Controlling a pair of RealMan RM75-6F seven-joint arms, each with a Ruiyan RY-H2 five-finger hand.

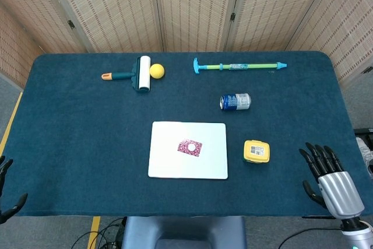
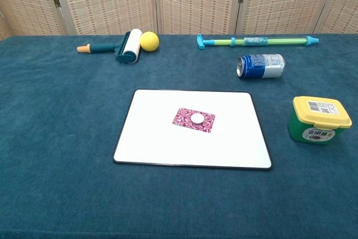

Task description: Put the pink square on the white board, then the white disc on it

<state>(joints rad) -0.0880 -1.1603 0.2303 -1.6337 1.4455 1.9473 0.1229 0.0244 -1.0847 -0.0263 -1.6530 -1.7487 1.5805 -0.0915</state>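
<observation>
A table covered in dark blue cloth stands in front of a woven folding screen. Near the middle of the surface, toward its front edge, a white board lies flat. A pink square lies on the board, a little above its centre, and a small white disc sits on top of the square.

To the right of the board, near the front right part of the surface, stands a green tub with a yellow lid. Behind it a blue drink can lies on its side. Along the back edge a long green and blue toy pump lies lengthwise. Toward the back left a lint roller with an orange-tipped handle lies with a yellow ball touching its roll.

The robot's right hand hangs over the front right corner of the table, above the cloth, fingers spread apart and holding nothing. Only a sliver of the left hand shows at the far left edge of the head view, over the front left corner; its dark fingers look apart and empty. Neither hand shows in the chest view
</observation>
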